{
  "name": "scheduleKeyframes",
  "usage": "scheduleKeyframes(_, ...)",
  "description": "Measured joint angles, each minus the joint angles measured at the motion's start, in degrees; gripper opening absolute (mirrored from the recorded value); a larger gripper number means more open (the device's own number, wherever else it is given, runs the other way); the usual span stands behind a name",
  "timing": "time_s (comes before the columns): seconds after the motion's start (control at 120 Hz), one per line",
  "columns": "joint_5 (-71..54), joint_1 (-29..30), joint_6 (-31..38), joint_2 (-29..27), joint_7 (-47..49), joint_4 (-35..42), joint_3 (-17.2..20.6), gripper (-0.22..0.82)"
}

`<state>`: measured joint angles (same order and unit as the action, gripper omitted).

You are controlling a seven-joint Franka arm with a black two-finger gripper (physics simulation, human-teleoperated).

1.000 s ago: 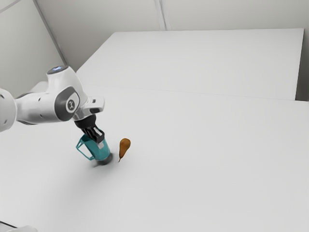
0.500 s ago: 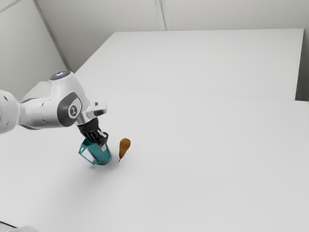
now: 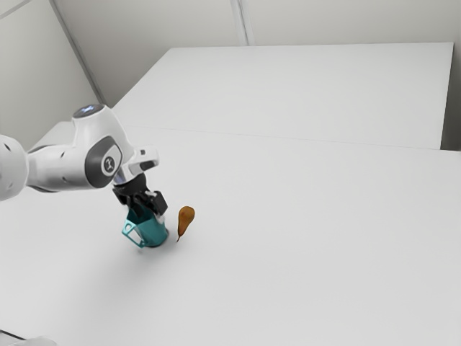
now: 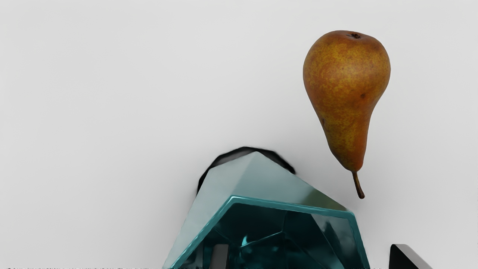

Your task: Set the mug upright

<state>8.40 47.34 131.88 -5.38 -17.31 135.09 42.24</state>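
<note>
My gripper (image 3: 149, 212) is over the rim of the teal faceted mug (image 3: 152, 232) in the exterior view, its fingers spread. The mug leans a little, its mouth toward the arm and its dark base on the table; the handle points to the exterior view's left. In the wrist view the gripper (image 4: 313, 257) is open, one finger inside the mouth of the mug (image 4: 254, 179) and the other outside, apart from the wall between them. The mug's lower part is partly hidden behind its side.
A brown pear (image 3: 186, 217) lies close beside the mug, on the exterior view's right; the wrist view has the pear (image 4: 345, 82) with its stem toward the mug. Both rest on the white table (image 3: 302, 238).
My gripper has opened over the mug, its fingers now spread wider. The mug has turned and stands less tilted than a second ago, its handle swung nearer the camera. The pear has stayed put.
</note>
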Motion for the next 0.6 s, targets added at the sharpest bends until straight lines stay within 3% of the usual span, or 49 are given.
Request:
scheduleKeyframes(0.15, 0.0, -0.1, -3.1, -4.8, 0.3, -2.5, 0.4, 0.53)
scheduleKeyframes(0.25, 0.3, -0.1, -8.2, -6.4, 0.6, -8.1, 0.0, 0.55)
scheduleKeyframes(0.408, 0.3, 0.0, -18.8, -4.4, 1.7, -21.8, 0.1, 0.58)
scheduleKeyframes(0.492, -0.5, -1.8, -23.5, -0.3, 2.6, -28.9, -0.5, 0.59)
scheduleKeyframes(0.533, -1.9, -8.3, -25.6, 2.8, 3.1, -33.6, -5.5, 0.59)
scheduleKeyframes(0.6, -3.7, -26.9, -28.8, 4.7, 4.0, -38.5, -23.1, 0.6)
